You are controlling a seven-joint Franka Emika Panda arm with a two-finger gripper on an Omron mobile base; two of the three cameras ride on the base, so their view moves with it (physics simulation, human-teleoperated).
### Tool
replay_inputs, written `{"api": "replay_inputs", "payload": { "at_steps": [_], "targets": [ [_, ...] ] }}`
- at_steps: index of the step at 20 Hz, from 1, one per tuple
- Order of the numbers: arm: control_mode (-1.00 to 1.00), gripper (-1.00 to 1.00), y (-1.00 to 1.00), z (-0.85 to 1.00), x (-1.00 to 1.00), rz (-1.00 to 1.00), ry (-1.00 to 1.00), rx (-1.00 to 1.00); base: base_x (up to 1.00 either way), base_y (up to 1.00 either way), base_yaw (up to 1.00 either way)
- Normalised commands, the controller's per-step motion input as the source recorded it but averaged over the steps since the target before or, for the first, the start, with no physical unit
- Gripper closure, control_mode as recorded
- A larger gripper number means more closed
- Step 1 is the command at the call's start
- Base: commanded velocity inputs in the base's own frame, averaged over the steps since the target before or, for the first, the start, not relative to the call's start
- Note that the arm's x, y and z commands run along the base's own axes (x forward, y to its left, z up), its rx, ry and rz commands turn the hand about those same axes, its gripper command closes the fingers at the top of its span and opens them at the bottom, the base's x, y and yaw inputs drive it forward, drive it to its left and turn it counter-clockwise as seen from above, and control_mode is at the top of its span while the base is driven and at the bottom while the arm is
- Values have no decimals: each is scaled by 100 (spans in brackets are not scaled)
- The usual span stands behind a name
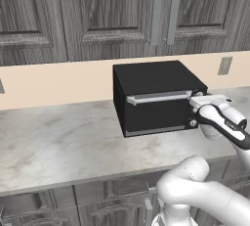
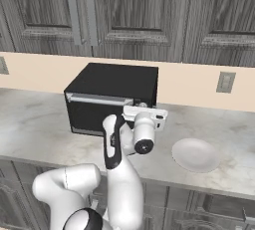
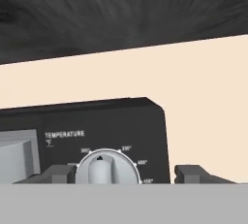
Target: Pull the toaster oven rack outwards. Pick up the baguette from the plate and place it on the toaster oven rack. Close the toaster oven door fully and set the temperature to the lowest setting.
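The temperature knob [image 3: 105, 167] sits at the top of the knob column on the right front of the toaster oven [image 1: 155, 98], under the printed word TEMPERATURE. It is a small round silver dial with a raised central ridge and a pointer mark at the top. It looks rigid and smooth, likely turning with little force, and the ridge is the natural place to pinch. The pincer [image 3: 125, 174] is spread apart, its two dark tips flanking the dial on either side without clearly touching it. The toaster oven door [image 1: 157, 111] stands closed, its silver bar handle [image 1: 158, 97] running along the upper edge. The oven rests toward the back of a pale marbled counter [image 1: 58, 142]. To the oven's right lies the plate [image 2: 195, 155], bare. Behind runs a cream backsplash with a wall outlet [image 2: 225, 82], and dark wood-grain cabinets [image 1: 97, 10] hang above.
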Motion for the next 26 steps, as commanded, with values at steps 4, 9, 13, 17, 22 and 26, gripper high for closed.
{"api": "replay_inputs", "payload": {
  "at_steps": [4,9,13,17,22,26],
  "targets": [
    [-100,100,38,0,19,-23,0,-5,0,0,0],
    [-100,100,43,0,0,-25,0,-2,0,0,0],
    [-100,100,28,0,0,-13,0,0,0,0,0],
    [-100,100,2,0,0,-2,0,0,0,0,0],
    [-100,100,-3,-5,4,0,0,0,0,0,0],
    [-100,100,-15,-26,4,9,0,-6,0,0,0]
  ]
}}
